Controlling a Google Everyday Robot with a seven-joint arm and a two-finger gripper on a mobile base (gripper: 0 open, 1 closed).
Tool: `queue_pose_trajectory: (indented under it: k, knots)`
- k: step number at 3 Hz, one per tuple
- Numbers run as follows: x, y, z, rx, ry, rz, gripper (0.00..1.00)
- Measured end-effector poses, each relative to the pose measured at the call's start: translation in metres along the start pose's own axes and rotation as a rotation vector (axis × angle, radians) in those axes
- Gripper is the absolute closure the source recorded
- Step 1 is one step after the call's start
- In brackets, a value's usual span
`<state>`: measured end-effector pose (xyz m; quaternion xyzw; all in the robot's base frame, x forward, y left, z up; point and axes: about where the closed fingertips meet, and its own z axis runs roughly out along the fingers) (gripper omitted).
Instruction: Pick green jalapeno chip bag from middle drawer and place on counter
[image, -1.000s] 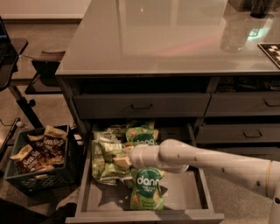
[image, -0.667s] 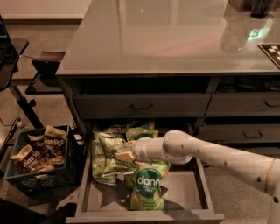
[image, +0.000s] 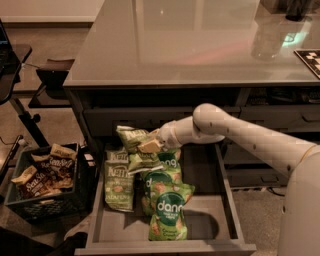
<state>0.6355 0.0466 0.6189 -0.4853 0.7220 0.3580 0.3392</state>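
The counter (image: 200, 45) had not yet received the bag. The middle drawer (image: 212, 210) stood open, with other bags (image: 167, 212) lying inside. The gripper (image: 152, 145) hung over the drawer's rear, jaws apparently clenched on the green jalapeno chip bag (image: 131, 137), which was tilted above the heap. The grasp was judged made; lifting out and placing remained.

The middle drawer (image: 207, 220) stands pulled out under the counter (image: 190, 45), its grey floor showing on the right. On its left half a pale Kettle bag (image: 119, 185) lies flat by the left wall, with bright green dang bags (image: 167, 217) overlapping toward the near edge. The gripper (image: 151, 145) is over the far left of the drawer, against the green jalapeno chip bag (image: 131, 137).
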Motion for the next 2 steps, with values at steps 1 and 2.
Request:
queue_pose_trajectory:
  k: [1, 2]
  knots:
    - [-0.023, 0.022, -0.032, -0.097, 0.032, -0.052, 1.0]
    - [-0.016, 0.042, -0.033, -0.18, 0.056, -0.052, 1.0]
